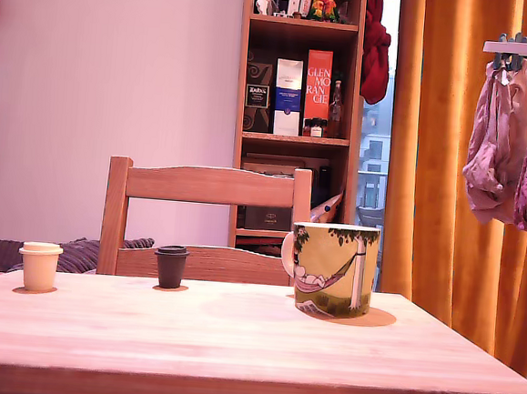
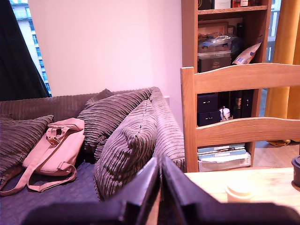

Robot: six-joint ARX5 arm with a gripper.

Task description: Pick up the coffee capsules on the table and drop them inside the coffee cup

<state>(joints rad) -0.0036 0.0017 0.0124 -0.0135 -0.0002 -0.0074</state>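
- Two capsules stand upright on the wooden table (image 1: 233, 350), well apart from each other, both with their rims up.
- Furthest to the exterior view's left is the cream capsule (image 1: 39, 266), near the table's far edge; in the wrist view it shows blurred (image 2: 239, 190) just beyond the claw's tips and slightly to one side of them.
- Next along is the dark capsule (image 1: 170, 266), in front of the wooden chair (image 1: 205, 220); the wrist view catches only a sliver of it (image 2: 296, 171), further off to the same side of the claw.
- Right of both stands the coffee cup (image 1: 333, 269), upright, its pale handle turned toward the capsules; the wrist view does not include it.
- The arm does not appear in the exterior view.
- The claw (image 2: 160, 171) is seen only by the wrist camera: its two dark fingers (image 2: 140, 192) are pressed together with nothing between them, held low and level, aimed past the table's edge toward the corduroy cushions (image 2: 126, 140) and pink bag (image 2: 56, 150) on the sofa.
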